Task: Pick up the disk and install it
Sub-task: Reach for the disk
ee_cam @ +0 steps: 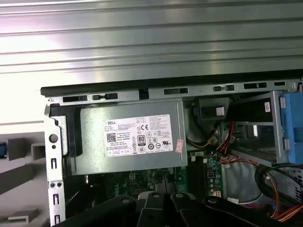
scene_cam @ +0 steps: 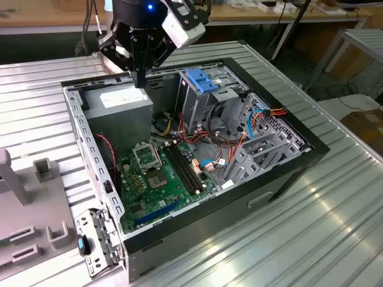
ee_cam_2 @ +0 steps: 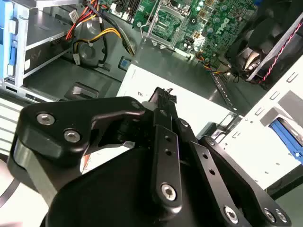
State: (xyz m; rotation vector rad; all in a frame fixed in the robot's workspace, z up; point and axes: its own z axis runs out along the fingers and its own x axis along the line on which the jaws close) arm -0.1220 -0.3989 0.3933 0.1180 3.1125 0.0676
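One end effector [scene_cam: 140, 79], pinched shut & empty, hangs over PSU [scene_cam: 122, 100] by case rim [scene_cam: 96, 82].

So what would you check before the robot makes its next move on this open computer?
1. Black metal gripper ready to grasp: not ok, shut, holding nothing.
2. Gripper's place: ok, above the grey metal power supply box.
3. Black computer case open: ok, side panel off.
4. Free slot in the tall grey metal drive cage: cannot tell.
5. Red and orange cables out of the way: not ok, loose beside the cage.
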